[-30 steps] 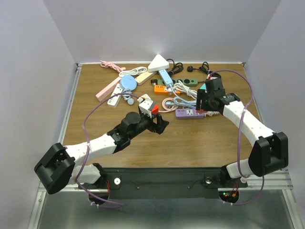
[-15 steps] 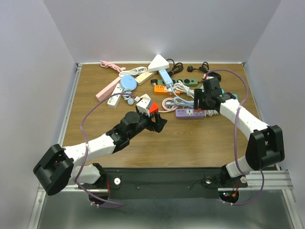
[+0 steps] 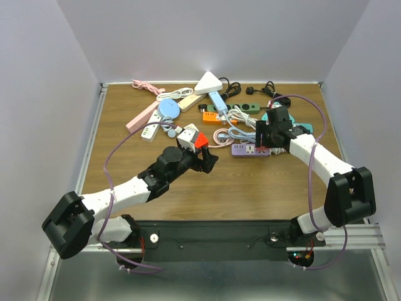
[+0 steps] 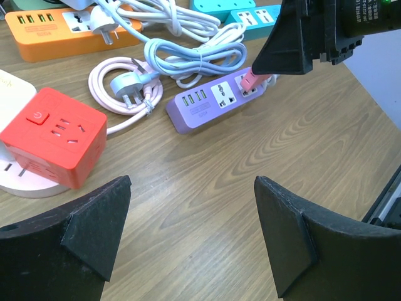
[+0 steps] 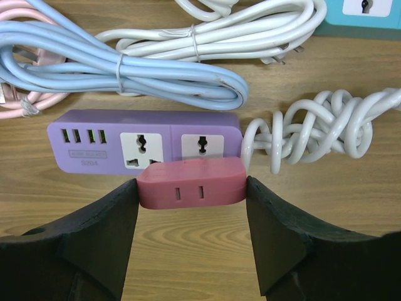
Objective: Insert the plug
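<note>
My right gripper (image 5: 191, 207) is shut on a dark pink plug (image 5: 191, 183) and holds it just above the front edge of the purple power strip (image 5: 144, 145), at its right socket. The strip lies flat on the wood and also shows in the top view (image 3: 249, 150) and the left wrist view (image 4: 219, 100), where the pink plug (image 4: 252, 78) hangs over the strip's right socket. My left gripper (image 4: 193, 210) is open and empty over bare wood in front of the strip, next to a red cube socket (image 4: 55, 135).
A light blue cord (image 5: 125, 72), white coiled cords (image 5: 319, 132), a pink cord with plug (image 4: 125, 84), an orange strip (image 4: 62, 25) and teal strips (image 4: 244, 9) crowd behind the purple strip. More strips lie at the table's back (image 3: 182, 100).
My right gripper has barely moved with the pink plug, still over the purple strip. My left arm has shifted slightly left and back.
</note>
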`<control>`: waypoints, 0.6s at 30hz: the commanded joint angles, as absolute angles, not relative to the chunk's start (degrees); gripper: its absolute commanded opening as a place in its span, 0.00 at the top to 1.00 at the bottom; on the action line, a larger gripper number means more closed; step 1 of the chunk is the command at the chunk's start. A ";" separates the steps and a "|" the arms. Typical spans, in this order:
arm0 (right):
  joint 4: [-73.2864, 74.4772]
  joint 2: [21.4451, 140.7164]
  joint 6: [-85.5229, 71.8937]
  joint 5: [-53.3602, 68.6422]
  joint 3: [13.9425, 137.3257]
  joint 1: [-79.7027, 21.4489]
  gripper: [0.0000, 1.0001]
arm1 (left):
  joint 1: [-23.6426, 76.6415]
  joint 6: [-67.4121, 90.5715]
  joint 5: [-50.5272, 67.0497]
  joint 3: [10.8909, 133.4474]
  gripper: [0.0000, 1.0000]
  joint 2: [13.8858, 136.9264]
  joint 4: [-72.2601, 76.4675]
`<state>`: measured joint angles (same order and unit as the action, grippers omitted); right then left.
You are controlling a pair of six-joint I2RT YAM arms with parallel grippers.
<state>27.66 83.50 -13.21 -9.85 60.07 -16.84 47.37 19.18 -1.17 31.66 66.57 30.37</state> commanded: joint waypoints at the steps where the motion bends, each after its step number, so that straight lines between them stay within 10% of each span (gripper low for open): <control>1: 26.10 82.09 -12.04 -11.60 59.41 -16.44 1.00 | 46.93 19.25 -1.76 32.78 0.09 64.42 31.90; 18: 26.28 79.63 -13.18 -12.39 57.57 -16.44 1.00 | 46.85 19.69 -1.14 34.72 0.09 66.62 31.73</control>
<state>27.88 81.45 -13.04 -11.55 57.91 -16.84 47.13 19.29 -1.32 31.66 66.70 30.06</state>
